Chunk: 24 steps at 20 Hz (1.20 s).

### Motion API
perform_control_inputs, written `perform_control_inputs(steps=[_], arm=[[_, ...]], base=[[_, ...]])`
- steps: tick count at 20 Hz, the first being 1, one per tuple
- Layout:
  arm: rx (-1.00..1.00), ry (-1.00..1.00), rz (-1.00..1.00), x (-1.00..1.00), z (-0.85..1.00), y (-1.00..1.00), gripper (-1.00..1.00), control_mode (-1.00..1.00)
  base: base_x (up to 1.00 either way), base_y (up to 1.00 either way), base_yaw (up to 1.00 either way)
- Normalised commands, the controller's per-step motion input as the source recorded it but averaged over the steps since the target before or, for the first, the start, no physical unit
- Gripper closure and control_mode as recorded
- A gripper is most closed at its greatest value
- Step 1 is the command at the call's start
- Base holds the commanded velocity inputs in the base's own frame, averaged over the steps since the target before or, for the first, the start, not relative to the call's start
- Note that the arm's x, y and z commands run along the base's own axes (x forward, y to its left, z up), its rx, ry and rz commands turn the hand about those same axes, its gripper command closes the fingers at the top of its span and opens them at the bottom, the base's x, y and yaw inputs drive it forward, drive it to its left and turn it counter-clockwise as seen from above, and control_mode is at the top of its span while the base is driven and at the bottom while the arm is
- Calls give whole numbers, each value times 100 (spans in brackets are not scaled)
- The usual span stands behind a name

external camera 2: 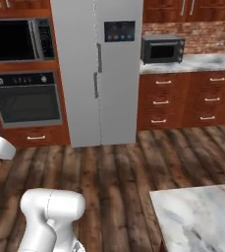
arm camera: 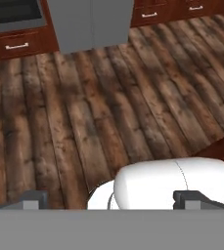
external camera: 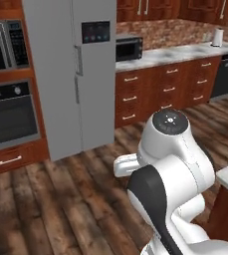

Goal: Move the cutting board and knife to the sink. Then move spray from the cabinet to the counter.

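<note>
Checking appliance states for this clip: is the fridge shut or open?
Shut. Both doors of the fridge sit flush, with just a thin seam between them by the handles, and no interior shows.

Even, soft rendered light with faint shadows, no glare, and slightly coarse, low-resolution pictures throughout.

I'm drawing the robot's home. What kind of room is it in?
A kitchen, it looks like. There is a tall grey fridge, a wall oven with a microwave above it, and wooden drawers under a marble counter.
</note>
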Motion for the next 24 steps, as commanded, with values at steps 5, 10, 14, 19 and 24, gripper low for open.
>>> perform_control_inputs(steps=[5,10,14,19,24], arm=[[0,0,0,0,0,0,-100,100],[0,0,0,0,0,0,-100,100],[0,0,0,0,0,0,-100,100],[0,0,0,0,0,0,-100,100],[0,0,0,0,0,0,-100,100]], base=[[100,51,-1],[100,38,-20],[100,43,-69],[100,45,-79],[87,-4,-80]])
